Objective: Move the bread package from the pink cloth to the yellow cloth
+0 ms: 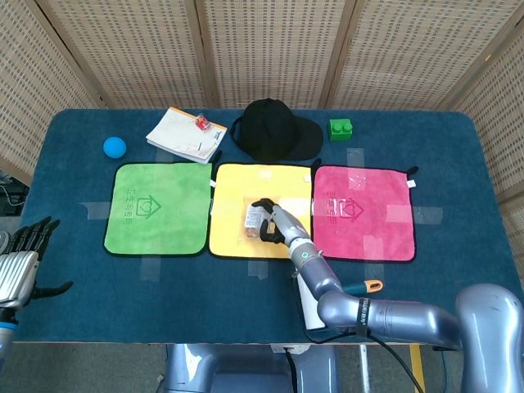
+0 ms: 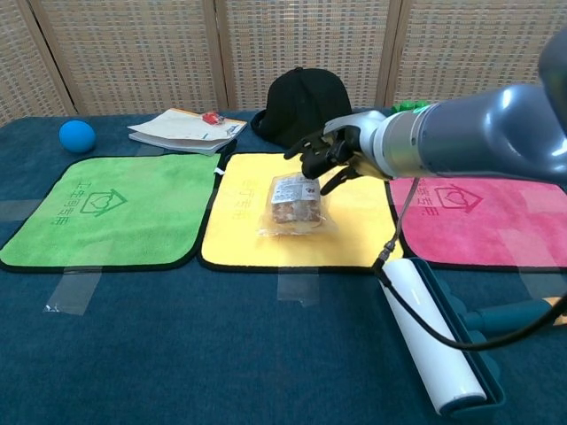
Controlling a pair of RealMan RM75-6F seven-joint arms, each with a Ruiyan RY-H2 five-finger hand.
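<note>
The bread package (image 2: 292, 205), clear plastic with brown bread inside, is over the middle of the yellow cloth (image 2: 239, 212); in the head view the package (image 1: 253, 218) shows there too. My right hand (image 2: 324, 156) grips its far top edge, fingers curled over the plastic. Whether the package's lower end touches the cloth I cannot tell. The pink cloth (image 2: 478, 221) to the right is bare. My left hand (image 1: 20, 260) hangs off the table's front left corner with its fingers spread and nothing in it.
A green cloth (image 1: 155, 205) lies left of the yellow one. A lint roller (image 2: 432, 345) in its tray sits at the front under my right arm. At the back are a black cap (image 1: 274, 131), a green block (image 1: 341, 128), a notebook (image 1: 187, 135) and a blue ball (image 1: 115, 147).
</note>
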